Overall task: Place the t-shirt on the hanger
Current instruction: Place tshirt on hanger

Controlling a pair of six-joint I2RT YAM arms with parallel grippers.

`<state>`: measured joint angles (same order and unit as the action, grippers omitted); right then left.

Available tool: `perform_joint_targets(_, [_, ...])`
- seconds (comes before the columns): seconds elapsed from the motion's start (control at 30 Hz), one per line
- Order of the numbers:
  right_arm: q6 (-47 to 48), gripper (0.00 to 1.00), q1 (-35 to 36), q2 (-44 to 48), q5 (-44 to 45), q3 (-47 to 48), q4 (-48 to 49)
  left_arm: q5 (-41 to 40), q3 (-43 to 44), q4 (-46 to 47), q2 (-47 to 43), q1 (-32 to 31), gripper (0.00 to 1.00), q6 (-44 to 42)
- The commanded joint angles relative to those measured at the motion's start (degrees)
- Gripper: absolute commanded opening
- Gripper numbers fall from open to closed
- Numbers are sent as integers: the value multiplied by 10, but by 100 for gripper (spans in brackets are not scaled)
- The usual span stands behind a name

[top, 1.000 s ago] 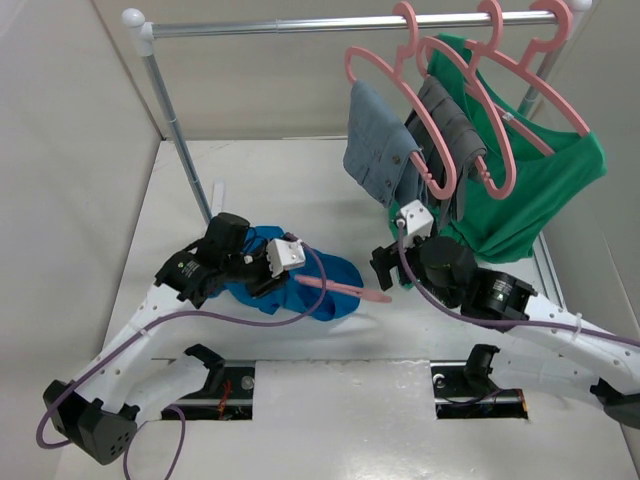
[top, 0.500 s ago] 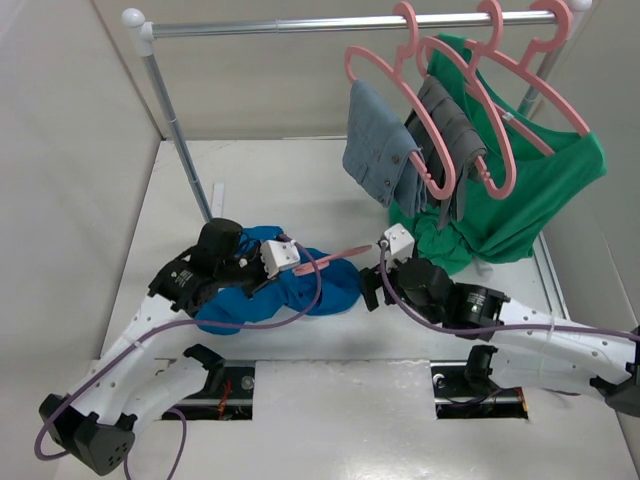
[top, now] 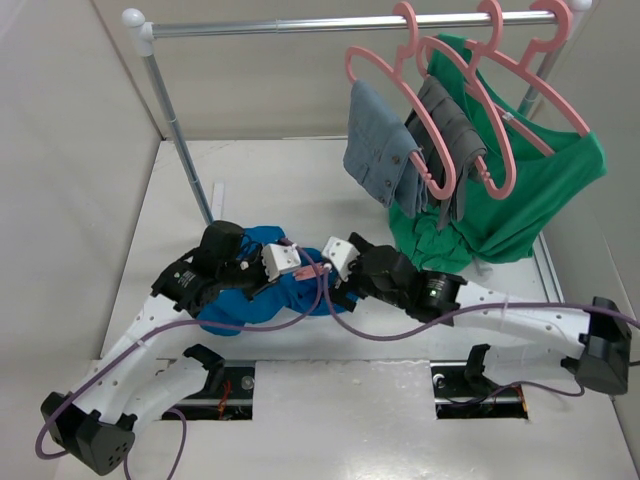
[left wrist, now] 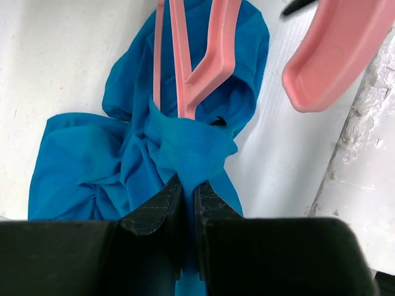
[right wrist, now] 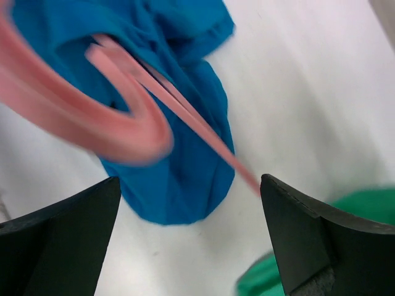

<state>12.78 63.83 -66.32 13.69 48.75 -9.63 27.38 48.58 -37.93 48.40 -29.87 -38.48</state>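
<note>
Left wrist view: the left gripper (left wrist: 188, 185) is pinched tight on a bunched fold of the blue t-shirt (left wrist: 86, 166), likely anchoring the cloth so the hanger (left wrist: 207, 68) can be worked inside. The hanger lies across the shirt on the table's (left wrist: 49, 49) near left, one end tucked under that fold. The right gripper (right wrist: 188, 203) hangs wide apart, holding nothing, just over the hanger, probably lining up a grab.

Left hand (left wrist: 188, 185) pinched closed, right hand (right wrist: 190, 185) spread wide, both arms stretched low, hands nearly meeting
</note>
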Motion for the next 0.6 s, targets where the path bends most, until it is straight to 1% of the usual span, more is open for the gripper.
perform_joint_targets(0.0, [188, 99, -5, -37, -100, 42, 42, 20, 24, 15, -6, 2, 0, -7])
perform_joint_targets(0.1, [226, 99, -36, -65, -167, 56, 48, 20, 24, 15, -11, 2, 0, 0])
perform_joint_targets(0.13, [226, 99, -46, -71, -208, 62, 48, 20, 24, 15, -11, 2, 0, 0])
perform_joint_targets(0.23, [240, 99, -83, -77, -251, 62, 60, 25, 29, 10, -17, 2, 0, 0])
perform_joint_targets(0.4, [268, 99, -144, -89, -356, 57, 87, 36, 29, -7, -23, 2, 0, -6])
perform_joint_targets(0.57, [279, 94, -194, -123, -450, 57, 95, 43, 40, -7, -28, 2, 0, -6])
